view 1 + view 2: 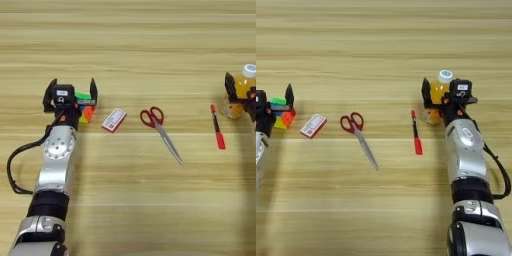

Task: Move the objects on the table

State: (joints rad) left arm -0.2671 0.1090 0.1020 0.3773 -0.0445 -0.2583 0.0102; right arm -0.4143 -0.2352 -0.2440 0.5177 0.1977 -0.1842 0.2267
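Above the table (130,45), my left gripper (71,91) stands open at the left, its two black fingers spread wide. The multicoloured puzzle cube (87,111) lies just below its right finger, partly hidden by the wrist. At the right, my right gripper (448,94) is open with the orange drink bottle (436,97) between its fingers, white cap (445,76) showing above. Whether a finger touches the bottle I cannot tell. Between the arms lie the red-and-white card (114,120), the red-handled scissors (159,127) and the red pen (217,134).
My left forearm (55,165) runs up from the bottom left with a black cable looped beside it. My right forearm (468,165) comes up from the bottom right. Bare wood stretches behind the row of objects and in front of it.
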